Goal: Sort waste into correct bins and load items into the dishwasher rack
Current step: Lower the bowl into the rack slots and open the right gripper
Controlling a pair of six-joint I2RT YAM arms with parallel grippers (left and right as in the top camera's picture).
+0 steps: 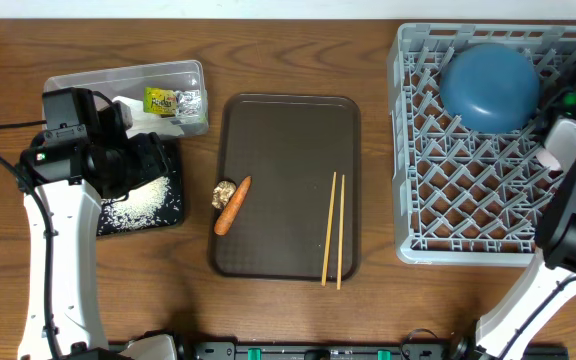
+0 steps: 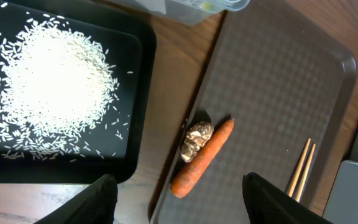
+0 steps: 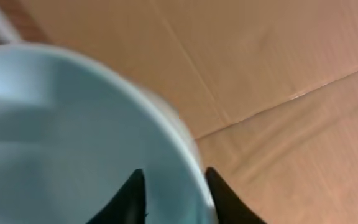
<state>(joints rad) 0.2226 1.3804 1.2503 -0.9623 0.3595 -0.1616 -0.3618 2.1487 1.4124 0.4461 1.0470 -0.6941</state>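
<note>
**Grippers at opposite ends of the table**

Left gripper (image 2: 179,202) hung with fingers spread wide and empty, high over the black tray, to the left of the orange carrot-like stick (image 2: 202,157) and the small brown food bit (image 2: 197,140) touching it on the brown serving tray (image 2: 272,81). Beside them, rice grains (image 2: 58,81) lay heaped in the black tray (image 2: 143,112).

Right gripper (image 3: 176,190) was letting go of the rim of a pale vessel (image 3: 61,137); bowl or cup could not be told. The dark blue bowl (image 1: 488,88) sat upside down in the grey rack (image 1: 468,200). The chopsticks (image 1: 333,228) lay on the brown tray.
</note>
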